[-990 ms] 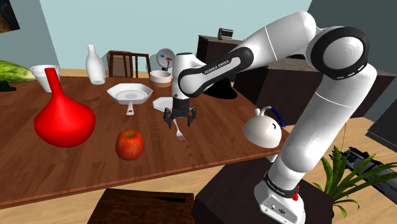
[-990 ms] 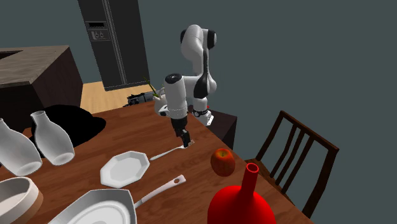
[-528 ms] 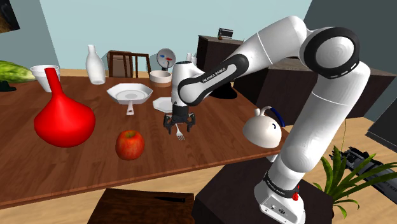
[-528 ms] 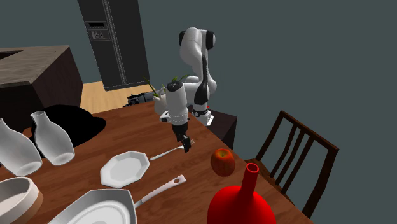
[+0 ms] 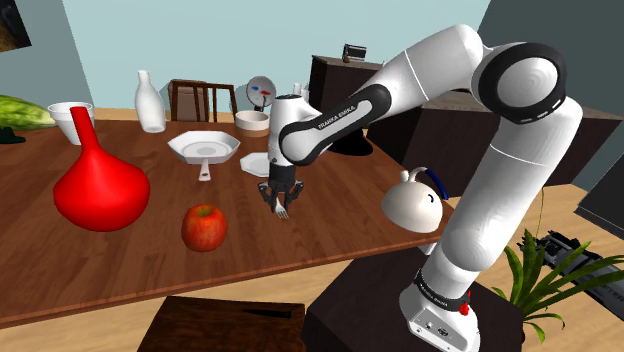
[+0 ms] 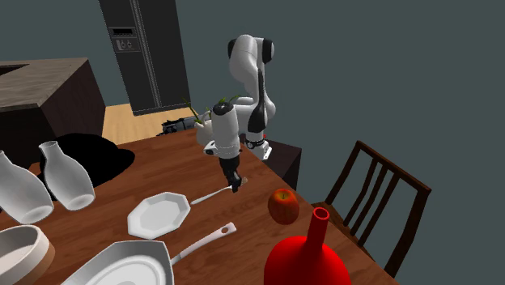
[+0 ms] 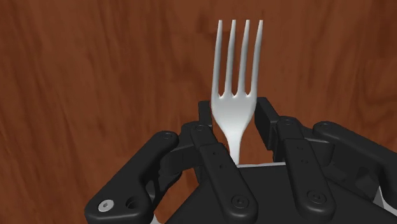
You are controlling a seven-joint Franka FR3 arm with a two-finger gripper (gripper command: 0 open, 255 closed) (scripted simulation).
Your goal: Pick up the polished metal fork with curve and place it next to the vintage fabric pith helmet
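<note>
The pale metal fork (image 7: 236,70) lies on the brown wooden table (image 5: 330,225), tines pointing away from the hand. My black gripper (image 7: 234,118) is shut on the fork's neck just below the tines. In the shoulder view the gripper (image 5: 277,198) stands low over the table with the fork's tines (image 5: 283,212) showing beneath it. In the second exterior view the gripper (image 6: 235,185) is at the fork's (image 6: 210,195) tine end, the handle running toward the octagonal plate (image 6: 159,214). The helmet, drawn black (image 6: 85,158), sits further back on the table, partly behind the arm (image 5: 350,146).
A red apple (image 5: 204,227) and a red vase (image 5: 100,188) stand to the shoulder view's left of the gripper. A white kettle (image 5: 412,206) sits near the table's right edge. A white pan (image 5: 204,147), bottles (image 6: 63,176) and a chair (image 6: 376,194) surround the area.
The gripper came down onto the fork and its fingers, apart before, have closed on the fork's neck. The fork has not moved.
</note>
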